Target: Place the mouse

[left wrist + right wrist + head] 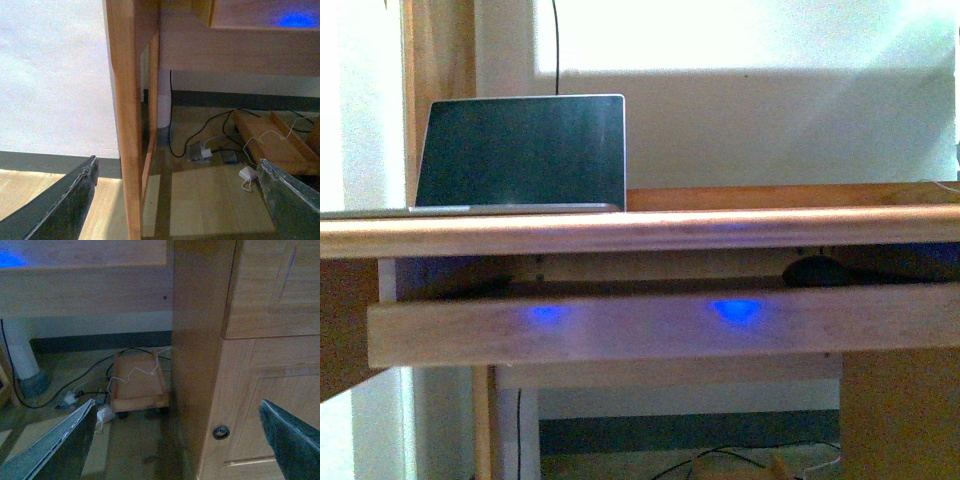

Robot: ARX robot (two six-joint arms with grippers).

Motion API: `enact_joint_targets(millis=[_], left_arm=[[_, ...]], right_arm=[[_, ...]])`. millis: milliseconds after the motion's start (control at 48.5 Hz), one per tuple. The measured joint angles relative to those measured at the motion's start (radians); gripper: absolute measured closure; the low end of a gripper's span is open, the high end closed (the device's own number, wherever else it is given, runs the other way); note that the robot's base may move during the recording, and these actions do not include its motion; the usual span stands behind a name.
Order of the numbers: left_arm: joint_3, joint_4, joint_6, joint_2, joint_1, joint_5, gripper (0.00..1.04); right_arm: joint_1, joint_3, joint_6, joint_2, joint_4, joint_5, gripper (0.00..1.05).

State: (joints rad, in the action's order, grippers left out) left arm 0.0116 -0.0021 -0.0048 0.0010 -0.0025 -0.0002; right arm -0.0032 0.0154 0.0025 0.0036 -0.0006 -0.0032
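Note:
The mouse (pixel 817 271) is a small dark oval lying on the pull-out keyboard tray (pixel 650 325) under the desktop, toward the right. Neither arm shows in the front view. My left gripper (pixel 180 200) is open and empty, low down beside the desk's left wooden leg (pixel 125 125), with floor between its dark fingers (pixel 60 205). My right gripper (pixel 177 440) is open and empty, facing the desk's right wooden post (pixel 200 355) and a cabinet door. The mouse is out of view in both wrist views.
An open laptop (pixel 520 152) stands on the wooden desktop (pixel 640 232) at the left. Under the desk lie cables and white plugs (pixel 202 150) and a low wooden cart (pixel 139 382). The cabinet door has a round metal pull (pixel 221 432). Blue light spots (pixel 735 310) glow on the tray front.

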Motion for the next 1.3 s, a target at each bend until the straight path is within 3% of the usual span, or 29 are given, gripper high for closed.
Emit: enact_joint_targets(millis=[784,866,949,1114,1300], left_arm=[[0.0,0.0,0.0,0.0,0.0,0.0,0.08],[0.045,-0.109,-0.094,0.093,-0.029,-0.086,0.08],[0.074,-0.051,-0.092,0.273,-0.022,0.004,0.08],[0.211,0.087,0.116,0.638,0.047,0.136,0.08],[0.346,0.137,0.424,0.933,0.05,0.162,0.08]], right_arm=[[0.0,0.0,0.0,0.0,0.0,0.0,0.07],[0.0,0.0,0.0,0.0,0.0,0.0,0.07],[0.0,0.0,0.0,0.0,0.0,0.0,0.07],[0.0,0.0,0.0,0.0,0.0,0.0,0.07],[0.0,0.0,0.0,0.0,0.0,0.0,0.07]])
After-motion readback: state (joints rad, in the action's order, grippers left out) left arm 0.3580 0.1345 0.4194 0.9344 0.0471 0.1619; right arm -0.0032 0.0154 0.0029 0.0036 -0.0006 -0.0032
